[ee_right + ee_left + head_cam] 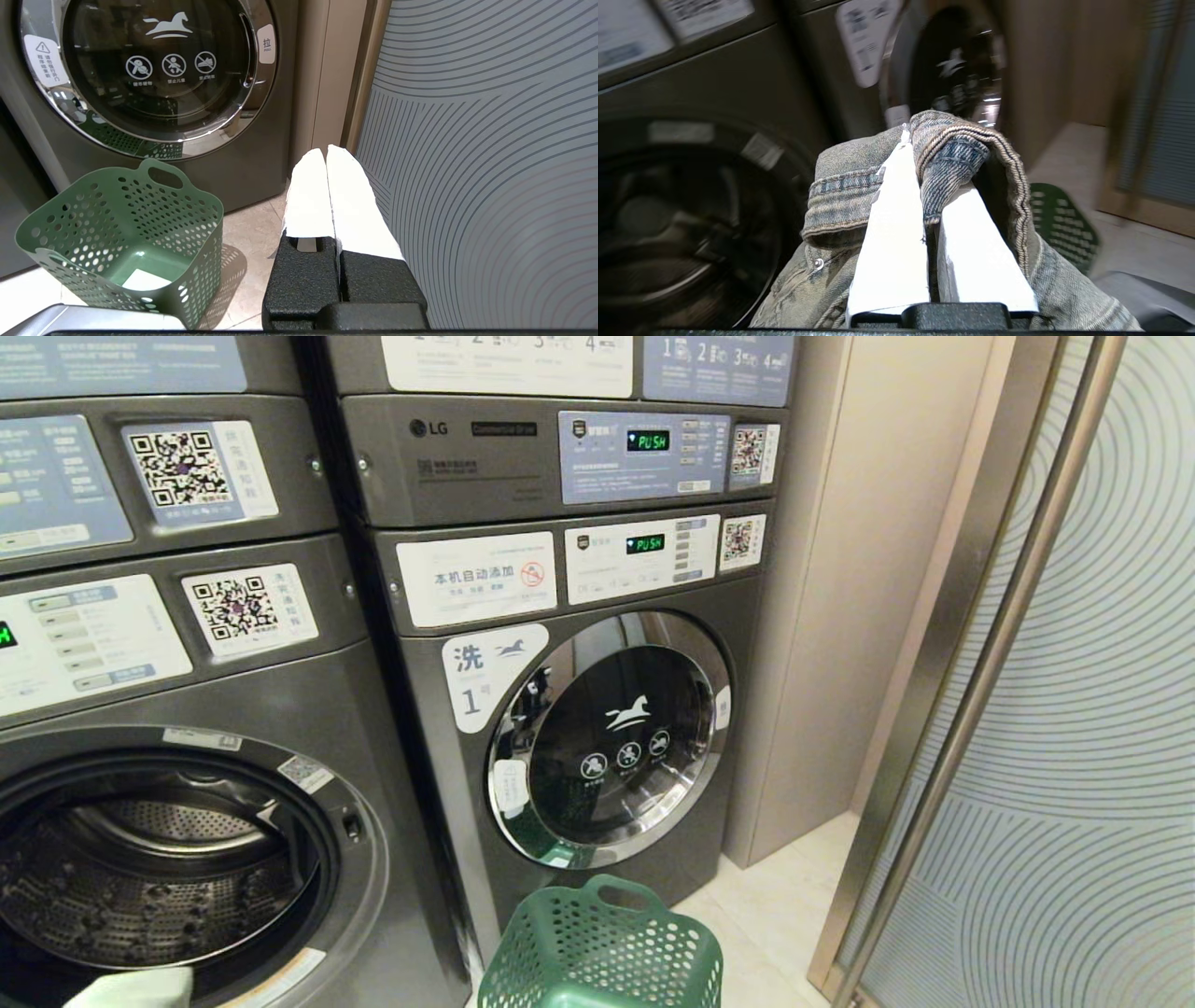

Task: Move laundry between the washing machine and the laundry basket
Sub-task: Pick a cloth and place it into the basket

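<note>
My left gripper point(931, 163) is clamped on a piece of faded denim laundry point(859, 186), its white fingers point(892, 233) pinching a folded seam so the cloth drapes over both of them. It hangs in front of the open washing machine point(187, 859) on my left, whose steel drum shows no clothes that I can see. The green laundry basket point(126, 233) stands on the tiled floor point(252, 224) before the second, closed washer point(607, 747). My right gripper point(327, 154) is parked near the patterned glass panel point(490, 163), fingers pressed together and holding nothing.
</note>
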